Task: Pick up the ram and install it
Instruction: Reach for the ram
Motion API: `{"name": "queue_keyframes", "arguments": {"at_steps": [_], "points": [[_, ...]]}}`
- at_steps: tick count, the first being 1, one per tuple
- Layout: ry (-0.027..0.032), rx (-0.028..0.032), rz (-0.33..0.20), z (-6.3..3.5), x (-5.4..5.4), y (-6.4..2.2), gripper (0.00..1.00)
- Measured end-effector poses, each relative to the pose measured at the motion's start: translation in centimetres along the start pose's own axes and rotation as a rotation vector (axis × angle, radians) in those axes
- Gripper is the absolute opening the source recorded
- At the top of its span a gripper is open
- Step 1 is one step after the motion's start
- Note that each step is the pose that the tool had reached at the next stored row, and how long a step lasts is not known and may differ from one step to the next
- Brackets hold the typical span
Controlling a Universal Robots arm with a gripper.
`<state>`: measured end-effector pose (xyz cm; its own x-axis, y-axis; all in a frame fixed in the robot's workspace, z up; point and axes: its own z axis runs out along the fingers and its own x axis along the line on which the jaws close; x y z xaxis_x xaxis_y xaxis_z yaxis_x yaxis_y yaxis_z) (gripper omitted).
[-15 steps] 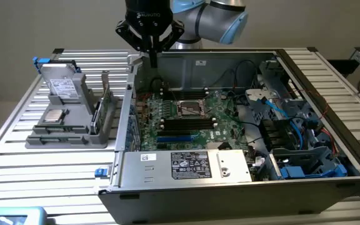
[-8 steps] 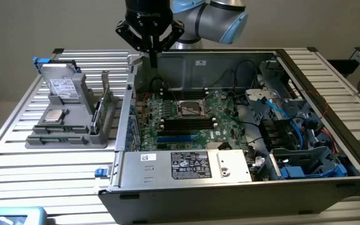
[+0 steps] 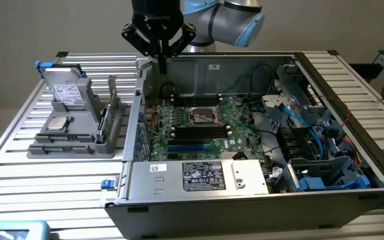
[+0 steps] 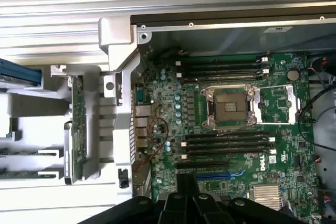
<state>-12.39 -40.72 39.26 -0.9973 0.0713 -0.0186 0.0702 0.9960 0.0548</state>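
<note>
The ram [image 3: 114, 107] stands on edge in its grey rack [image 3: 65, 147] on the table [image 3: 18, 190] — top edge free for pinching — while the gripper [image 3: 162, 66], clenched and empty, hovers over the inside of the computer case [image 3: 245, 215] beside it.

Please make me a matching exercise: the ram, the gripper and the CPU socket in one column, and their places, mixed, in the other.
Things:
1. ram
2. gripper
3. CPU socket

Places:
a. middle of the board
b. above the inside of the case
c. standing in the grey holder, outside the case

Pairs: 1-c, 2-b, 3-a
</note>
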Motion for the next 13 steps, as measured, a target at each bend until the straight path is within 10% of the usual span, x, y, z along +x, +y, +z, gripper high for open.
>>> {"name": "queue_keyframes", "arguments": {"at_steps": [13], "points": [[0.0012,-0.0165,0.0,-0.2,2.6,-2.68,0.11]]}}
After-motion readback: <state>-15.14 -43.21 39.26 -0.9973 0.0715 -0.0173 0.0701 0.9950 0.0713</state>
